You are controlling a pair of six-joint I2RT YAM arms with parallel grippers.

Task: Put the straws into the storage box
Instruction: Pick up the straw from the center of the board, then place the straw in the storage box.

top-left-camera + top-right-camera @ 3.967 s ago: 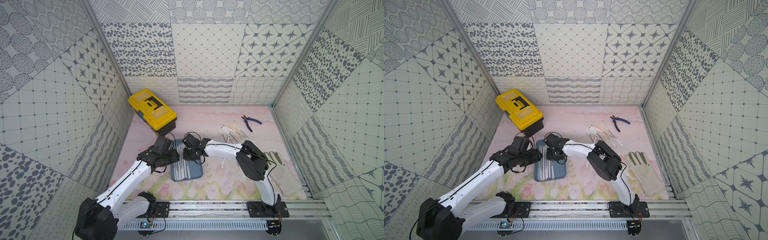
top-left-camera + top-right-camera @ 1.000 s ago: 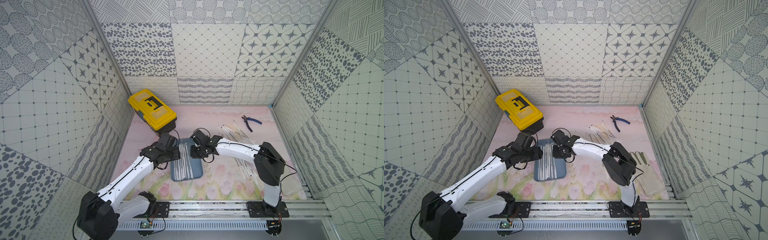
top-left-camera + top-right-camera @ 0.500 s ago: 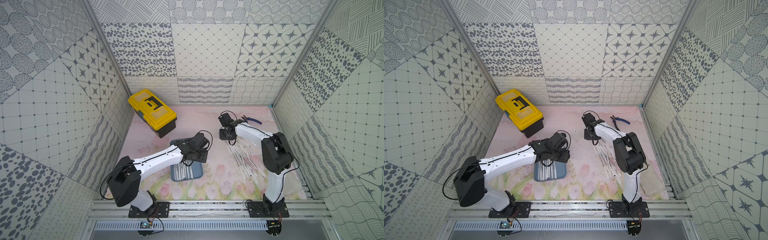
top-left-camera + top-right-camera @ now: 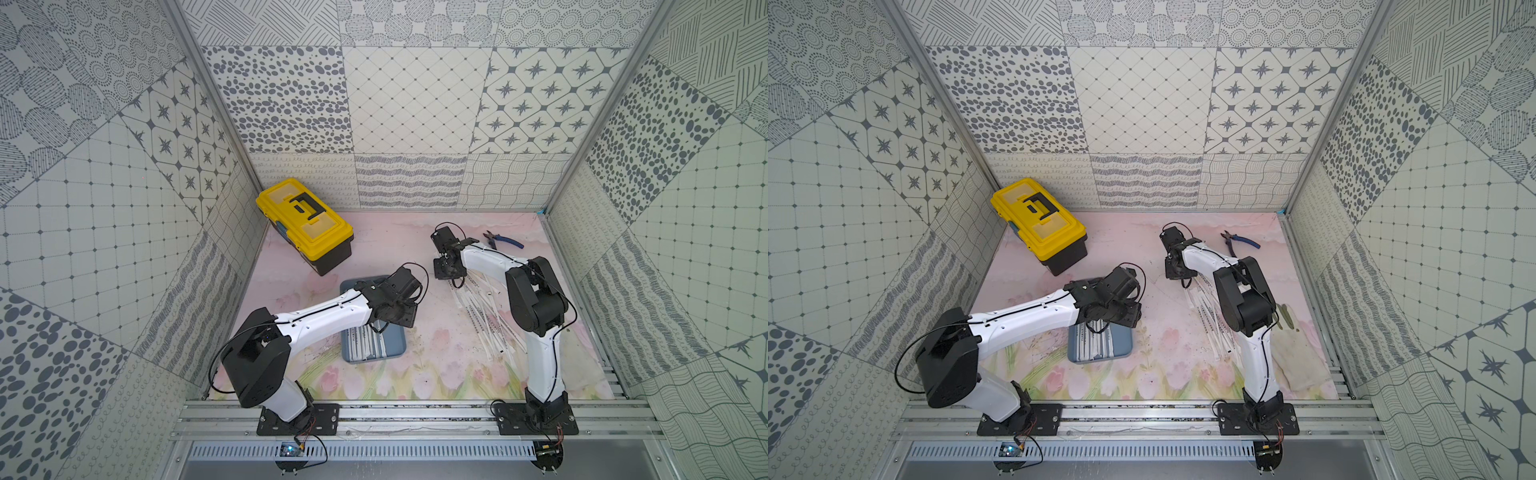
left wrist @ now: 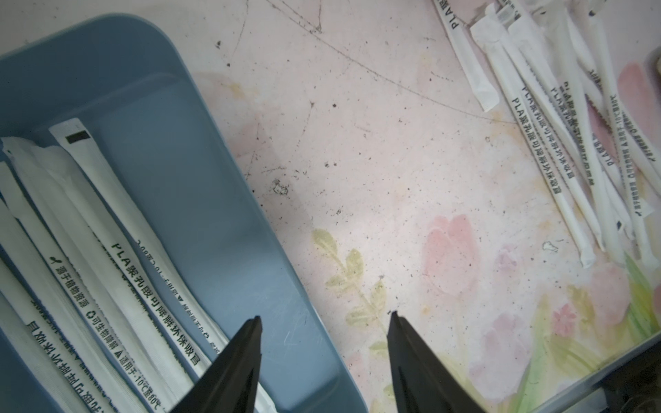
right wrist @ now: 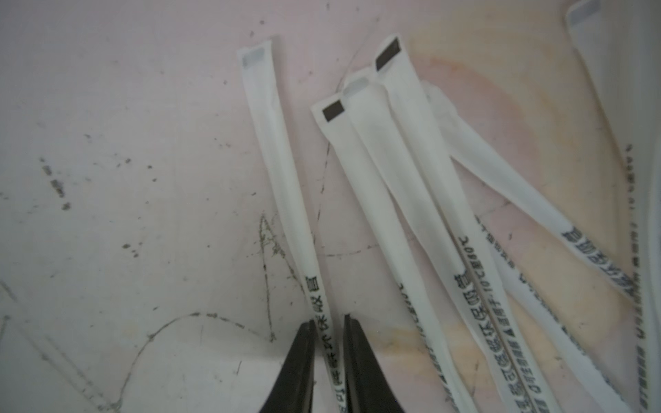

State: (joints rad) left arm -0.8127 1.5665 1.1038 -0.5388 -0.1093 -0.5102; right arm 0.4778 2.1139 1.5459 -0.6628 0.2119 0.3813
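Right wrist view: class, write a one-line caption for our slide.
Fingers of the right gripper pinch one wrapped straw beside a loose pile on the pink mat.

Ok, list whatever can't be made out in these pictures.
- Tray: far half under the left arm in both top views; cut off by the left wrist view's edges.
- Straws in the tray: count unclear, ends run out of that view.
- Loose straws: partly behind the right arm in both top views.
- Right fingers: around one straw in the right wrist view; lifted or not, unclear.
- Glove: partly behind the right arm in a top view.
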